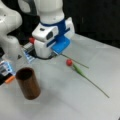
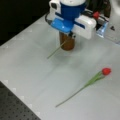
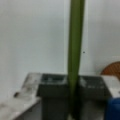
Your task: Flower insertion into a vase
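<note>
My gripper [image 1: 56, 53] hangs well above the table and is shut on a thin green flower stem [image 1: 82, 65]. In a front view the stem [image 2: 56, 51] slants out from under the hand [image 2: 71, 23] toward the table. The wrist view shows this stem [image 3: 74, 50] clamped between the two dark fingers [image 3: 52, 86]; its bloom is hidden. A second tulip lies flat on the table with its red head [image 1: 69, 62] and long stem [image 1: 95, 85], red head [image 2: 106, 71]. The reddish-brown vase [image 1: 28, 83] stands upright away from the gripper; in a front view the vase [image 2: 68, 43] is partly behind the hand.
The arm's white base [image 1: 8, 30] stands at a front view's left with blue and orange parts [image 1: 7, 72] beside it. A dark perforated surface [image 2: 15, 110] borders the white table at a front view's bottom left.
</note>
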Controlling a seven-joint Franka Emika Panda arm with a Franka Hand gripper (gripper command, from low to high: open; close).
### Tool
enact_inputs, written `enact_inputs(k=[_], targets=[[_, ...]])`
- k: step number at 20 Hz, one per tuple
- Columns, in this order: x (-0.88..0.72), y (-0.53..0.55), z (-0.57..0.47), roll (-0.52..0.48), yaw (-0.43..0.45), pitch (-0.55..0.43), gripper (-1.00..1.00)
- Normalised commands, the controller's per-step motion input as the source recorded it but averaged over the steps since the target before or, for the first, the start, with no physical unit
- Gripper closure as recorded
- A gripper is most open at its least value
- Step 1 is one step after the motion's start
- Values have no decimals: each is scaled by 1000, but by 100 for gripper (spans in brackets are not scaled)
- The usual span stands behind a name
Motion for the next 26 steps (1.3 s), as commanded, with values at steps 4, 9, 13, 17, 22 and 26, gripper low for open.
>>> enact_inputs(k=[4, 9, 13, 17, 22, 26], targets=[[-401, -57, -100, 153, 131, -36, 100], [-402, -150, -118, 175, 111, -106, 100], [-539, -273, -65, 160, 18, -109, 100], [-643, -262, -15, 117, -35, -107, 100], [-635, -231, -41, 53, 19, -113, 100], [-643, -325, -113, -28, 107, -128, 100]])
